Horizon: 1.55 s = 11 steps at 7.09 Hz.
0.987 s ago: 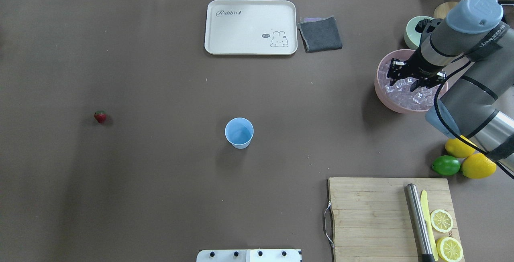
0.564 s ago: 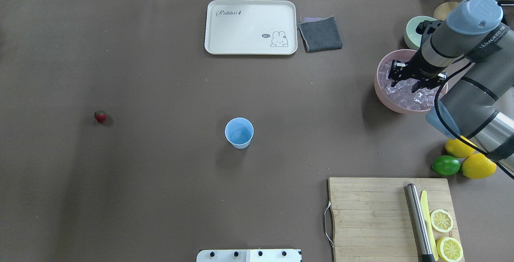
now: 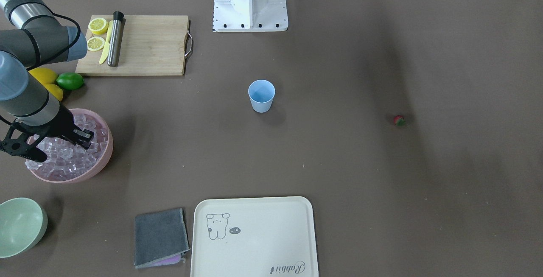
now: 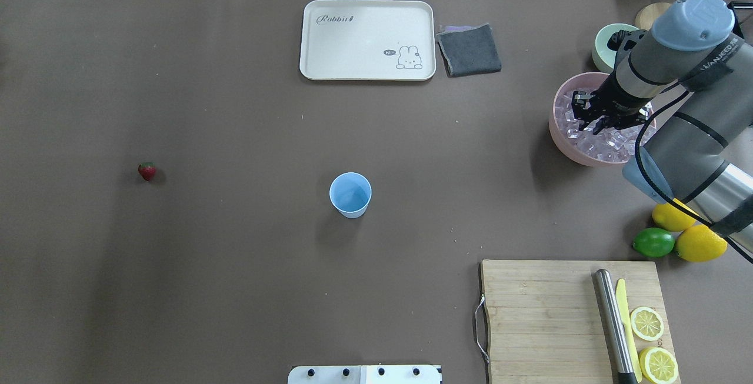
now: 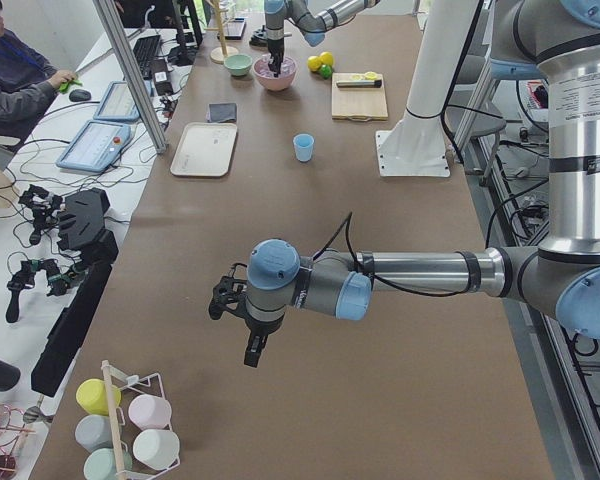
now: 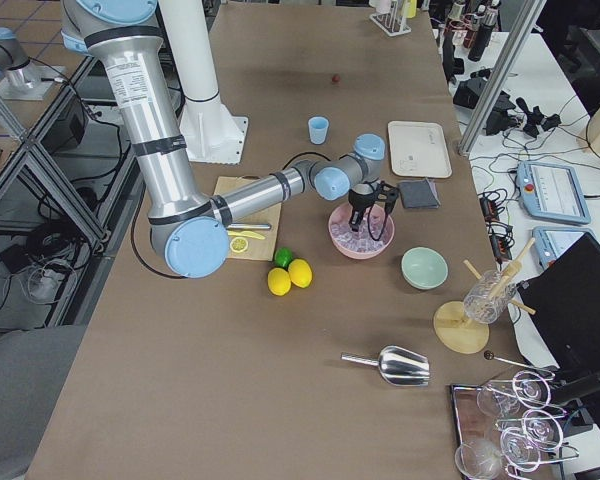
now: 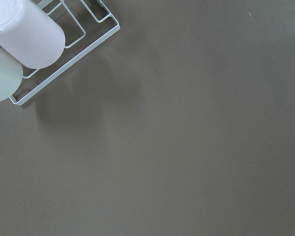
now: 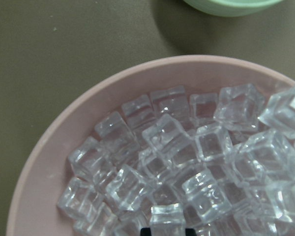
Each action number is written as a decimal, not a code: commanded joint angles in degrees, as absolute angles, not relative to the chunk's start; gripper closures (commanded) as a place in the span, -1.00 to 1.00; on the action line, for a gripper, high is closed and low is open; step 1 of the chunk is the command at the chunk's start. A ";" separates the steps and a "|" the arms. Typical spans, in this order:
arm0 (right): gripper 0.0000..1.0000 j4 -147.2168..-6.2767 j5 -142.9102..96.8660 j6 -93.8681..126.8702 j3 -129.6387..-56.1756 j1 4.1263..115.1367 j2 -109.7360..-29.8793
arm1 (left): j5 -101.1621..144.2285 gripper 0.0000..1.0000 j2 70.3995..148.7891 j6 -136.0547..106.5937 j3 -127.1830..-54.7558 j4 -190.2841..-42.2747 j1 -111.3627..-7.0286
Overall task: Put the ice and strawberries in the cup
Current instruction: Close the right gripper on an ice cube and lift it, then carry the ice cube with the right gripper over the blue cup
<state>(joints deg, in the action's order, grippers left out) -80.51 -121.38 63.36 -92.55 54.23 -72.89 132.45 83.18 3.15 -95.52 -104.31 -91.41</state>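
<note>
A: Exterior left view: left gripper (image 5: 252, 350) hangs over the bench (image 5: 400, 400) near a rack (image 5: 130, 400); released or clenched, I cannot tell.
B: And further along?
A: Strawberry (image 4: 147, 170) lies alone toward the robot's left, cup (image 4: 350, 194) upright mid-bench, well apart.
B: The ice (image 4: 594, 146)?
A: Heaped in the pink bowl (image 4: 556, 131) at right. Right gripper (image 4: 595, 128) is down in it, clenched on one piece, by its wrist view.

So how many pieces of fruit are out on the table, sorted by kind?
Whole lemons: 2
Lemon halves: 2
Lime: 1
Strawberry: 1
Total: 6
</note>
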 commanded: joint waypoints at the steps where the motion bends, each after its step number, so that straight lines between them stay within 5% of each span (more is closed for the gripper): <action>1: 1.00 -80.77 -122.16 63.28 -93.51 55.45 -72.07 | 132.45 -0.96 83.14 3.16 -95.36 -104.24 -91.41; 5: 1.00 -81.12 -125.59 57.58 -101.06 56.62 -69.11 | 132.54 -0.96 83.32 3.16 -94.48 -104.41 -91.49; 8: 1.00 -80.33 -125.16 72.54 -101.69 43.90 -56.03 | 132.54 -0.96 83.32 2.99 -94.31 -104.41 -91.41; 11: 1.00 -80.33 -112.46 79.70 -103.97 29.49 -52.21 | 132.63 -0.96 83.32 3.08 -93.43 -104.50 -91.41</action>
